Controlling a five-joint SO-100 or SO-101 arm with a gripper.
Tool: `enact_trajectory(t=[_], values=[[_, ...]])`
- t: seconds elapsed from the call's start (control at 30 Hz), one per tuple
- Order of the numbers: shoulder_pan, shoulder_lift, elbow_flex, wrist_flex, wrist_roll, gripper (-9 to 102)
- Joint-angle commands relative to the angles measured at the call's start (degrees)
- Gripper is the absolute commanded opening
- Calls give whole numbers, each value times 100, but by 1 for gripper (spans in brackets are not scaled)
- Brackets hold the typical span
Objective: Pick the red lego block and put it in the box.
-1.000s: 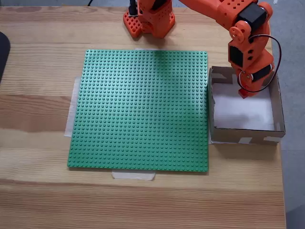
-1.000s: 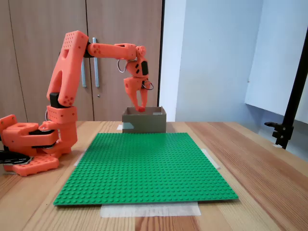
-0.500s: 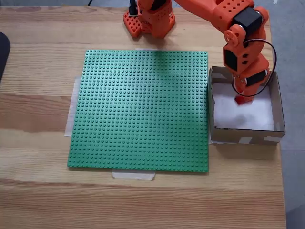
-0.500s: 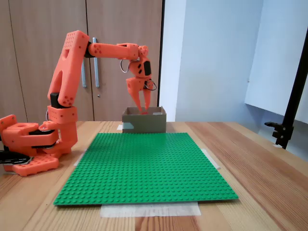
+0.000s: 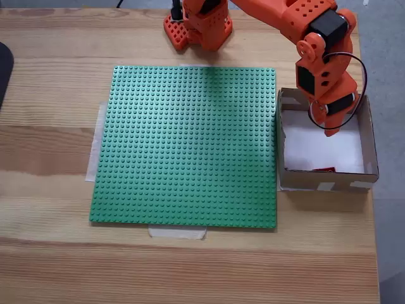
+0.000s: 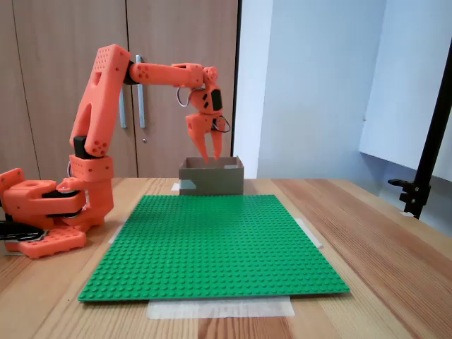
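The red lego block (image 5: pixel 324 170) lies on the white bottom of the box (image 5: pixel 324 180), close against the wall nearest the camera in the top-down fixed view. The box stands right of the green baseplate there, and in the side fixed view the box (image 6: pixel 212 181) sits beyond the plate, with the block hidden by its wall. My orange gripper (image 5: pixel 331 125) hangs over the box's far half, apart from the block. From the side, the gripper (image 6: pixel 212 157) points down just above the rim, open, with nothing between its fingers.
A green studded baseplate (image 5: pixel 185 145) is taped to the wooden table, left of the box. The arm's base (image 5: pixel 197 24) stands at the table's far edge. A black stand (image 6: pixel 424 169) rises at the right in the side view.
The gripper opened and let go of the red block, which dropped to the box floor near its front wall. The gripper has barely moved.
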Motion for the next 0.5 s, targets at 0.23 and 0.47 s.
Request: enact_trajectory(t=[0.23, 0.47], values=[[501, 2584, 2224, -905, -826, -1], [1468, 4219, 3920, -1696, -896, -1]])
